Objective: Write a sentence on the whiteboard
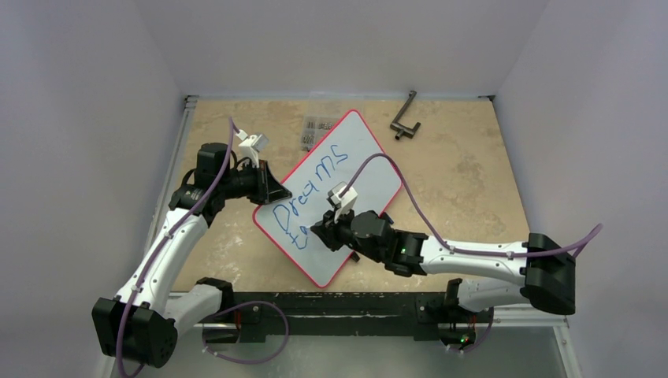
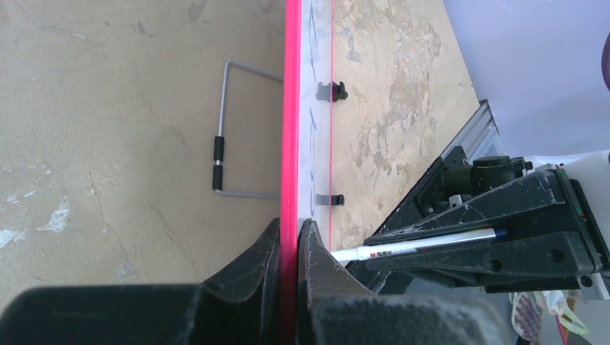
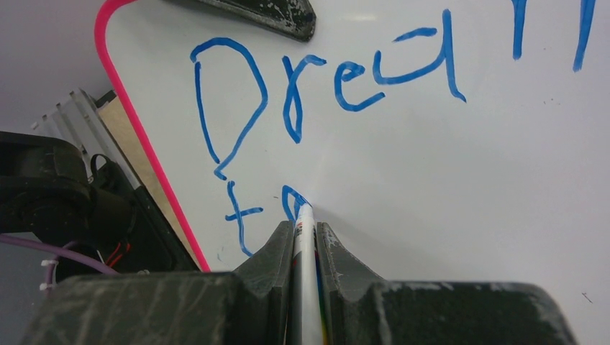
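Observation:
The whiteboard [image 1: 366, 134] sits tilted at mid-table, its red rim [image 2: 291, 108] running up the left wrist view. My left gripper [image 1: 272, 189] is shut on the board's left edge, one finger on each side of the rim [image 2: 295, 230]. The sentence [image 1: 309, 183] is in blue: "Dreams" on top [image 3: 324, 79], and below it a "t" and a part-drawn letter [image 3: 244, 212]. My right gripper [image 1: 324, 228] is shut on a white marker [image 3: 305, 244]. The marker's tip touches the board at that second letter. From the left wrist the marker [image 2: 424, 243] shows between the right fingers.
A dark metal crank-shaped tool [image 1: 406, 118] lies at the back right. A small clear box of parts [image 1: 315, 132] lies beside the board's far corner. A grey wire bracket [image 2: 223, 144] lies on the table behind the board. An aluminium rail [image 1: 346, 315] runs along the near edge.

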### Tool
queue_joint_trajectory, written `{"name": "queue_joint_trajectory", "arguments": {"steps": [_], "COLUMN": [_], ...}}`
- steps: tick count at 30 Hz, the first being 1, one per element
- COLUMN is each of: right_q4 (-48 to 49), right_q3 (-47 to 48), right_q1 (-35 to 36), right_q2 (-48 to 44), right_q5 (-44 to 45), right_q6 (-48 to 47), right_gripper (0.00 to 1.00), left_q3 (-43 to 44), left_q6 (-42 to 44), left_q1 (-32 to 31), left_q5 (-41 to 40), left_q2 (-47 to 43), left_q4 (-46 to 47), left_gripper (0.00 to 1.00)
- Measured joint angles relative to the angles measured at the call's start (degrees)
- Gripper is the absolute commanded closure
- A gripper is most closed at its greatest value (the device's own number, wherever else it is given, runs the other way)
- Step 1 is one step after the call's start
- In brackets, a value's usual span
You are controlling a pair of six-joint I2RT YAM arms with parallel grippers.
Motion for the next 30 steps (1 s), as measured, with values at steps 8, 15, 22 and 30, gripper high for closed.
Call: {"name": "queue_joint_trajectory", "arguments": {"steps": [8,15,22,30], "right_q4": [-1.33,-4.11,-5.55,-4.26], "right_q3": [-1.95,-1.92,-0.7,3.65], "right_q1": [-0.04,-0.09,-0.13,-0.13], "right_q2": [-1.62,-2.49,-4.04,-3.32], "right_q5": [1.42,2.64,2.56,2.62], "right_q6": [0.46,0.31,-0.2,-1.99], "right_gripper": [1.0,1.0,1.0,1.0], "left_q3": [0.0,0.0,0.0,0.0], "left_q6": [0.0,-0.04,-0.07,-0.07], "left_q1": [0.0,-0.04,-0.07,-0.11], "left_q5": [0.02,0.07,0.11,0.11], "left_q2": [-0.02,-0.13,-0.22,-0.22], "left_q4": [0.0,0.0,-0.02,-0.02], "left_gripper": [1.0,1.0,1.0,1.0]}}
